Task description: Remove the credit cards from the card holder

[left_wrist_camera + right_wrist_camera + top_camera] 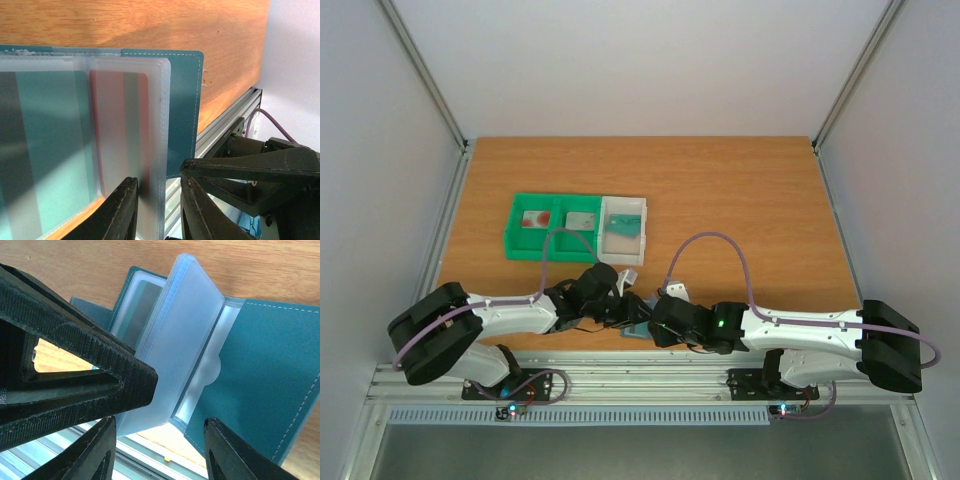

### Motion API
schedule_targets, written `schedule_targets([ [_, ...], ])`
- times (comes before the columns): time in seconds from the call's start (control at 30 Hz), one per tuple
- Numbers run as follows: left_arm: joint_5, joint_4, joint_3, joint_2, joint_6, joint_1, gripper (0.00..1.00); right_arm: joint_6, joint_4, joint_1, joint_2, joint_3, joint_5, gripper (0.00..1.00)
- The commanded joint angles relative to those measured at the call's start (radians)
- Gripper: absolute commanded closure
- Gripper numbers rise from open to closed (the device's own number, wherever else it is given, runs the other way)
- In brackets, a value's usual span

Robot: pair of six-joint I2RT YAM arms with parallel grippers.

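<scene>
card holder (638, 328) open at the near edge of the surface (740, 200), centre; one teal cover corner hangs over the rail (650, 378); no margin on that side; frosted sleeves (185, 340) fanned up off the spine; card (122, 130) with a red edge sits in one sleeve; holder's long axis can't be read from above, hands cover it; left hand (159, 176) nearly closed, pinching the sleeve stack edge; right hand (159, 424) half open, sleeve corner between its fingers, untouched; bare wood right and beyond; green tray (520, 245) and white tray (625, 205) well back, loose cards (535, 219) inside
</scene>
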Motion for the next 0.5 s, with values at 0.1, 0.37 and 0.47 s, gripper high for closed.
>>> schedule_targets([
  [0.1, 0.003, 0.060, 0.027, 0.012, -0.006, -0.008, 0.75, -0.009, 0.025, 0.008, -0.011, 0.024, 0.007, 0.49],
  [0.37, 0.004, 0.064, 0.025, 0.012, -0.009, -0.008, 0.76, -0.005, 0.035, 0.008, -0.007, 0.023, 0.000, 0.48],
  [0.47, 0.004, 0.068, 0.022, 0.011, -0.012, -0.008, 0.75, -0.003, 0.038, 0.008, -0.002, 0.023, 0.000, 0.47],
])
